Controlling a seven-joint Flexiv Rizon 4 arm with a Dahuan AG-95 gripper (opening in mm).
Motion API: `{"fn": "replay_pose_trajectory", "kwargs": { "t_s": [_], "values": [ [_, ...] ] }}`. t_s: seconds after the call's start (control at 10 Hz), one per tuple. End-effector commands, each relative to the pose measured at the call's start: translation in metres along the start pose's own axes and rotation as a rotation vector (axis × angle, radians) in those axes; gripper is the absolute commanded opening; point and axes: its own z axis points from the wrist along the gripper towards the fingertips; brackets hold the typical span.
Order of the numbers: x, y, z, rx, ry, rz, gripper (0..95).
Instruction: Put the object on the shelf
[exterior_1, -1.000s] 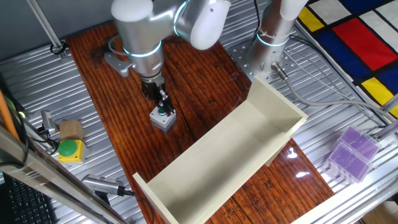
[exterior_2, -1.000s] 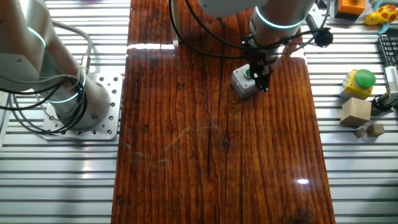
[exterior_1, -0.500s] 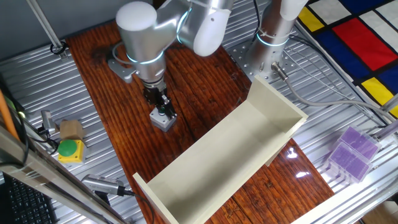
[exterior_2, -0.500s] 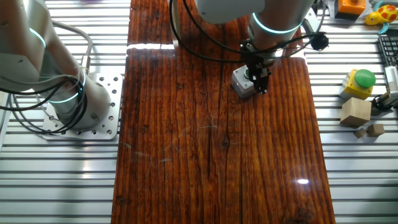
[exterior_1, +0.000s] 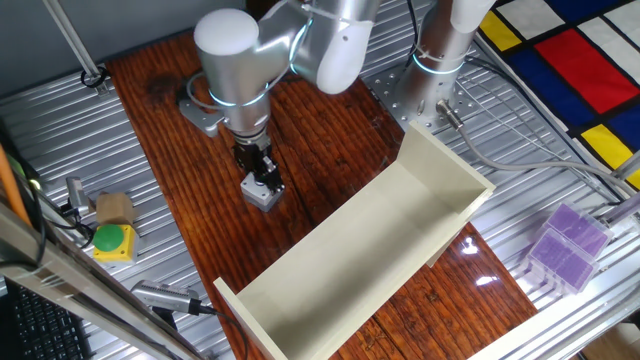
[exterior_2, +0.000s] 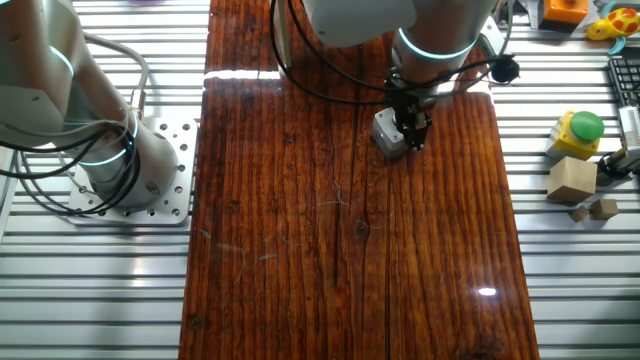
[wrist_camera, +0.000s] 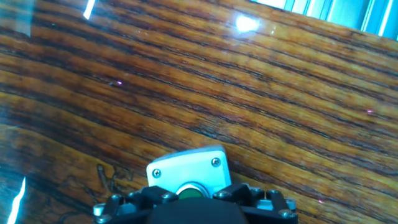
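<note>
Two black fingers (exterior_1: 262, 176) down over small light-grey square box with green button (exterior_1: 262, 194), grip state unclear; long cream-white trough shelf (exterior_1: 372, 240) at four o'clock.

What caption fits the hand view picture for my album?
The gripper sits low over the grey button box on the wooden table.

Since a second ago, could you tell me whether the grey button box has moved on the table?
No. The grey button box sits at the same spot relative to the shelf; only the gripper has come down over it.
</note>
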Motion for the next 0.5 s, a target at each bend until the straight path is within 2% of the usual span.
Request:
{"fn": "replay_pose_trajectory", "kwargs": {
  "t_s": [0.1,0.3,0.5],
  "values": [
    [0.0001,-0.0012,0.0013,-0.009,-0.001,0.008,0.0],
    [0.0001,-0.0011,0.0014,-0.026,0.005,0.013,0.0],
    [-0.0004,-0.0013,-0.0022,-0.026,0.023,0.026,0.0]
  ]
}}
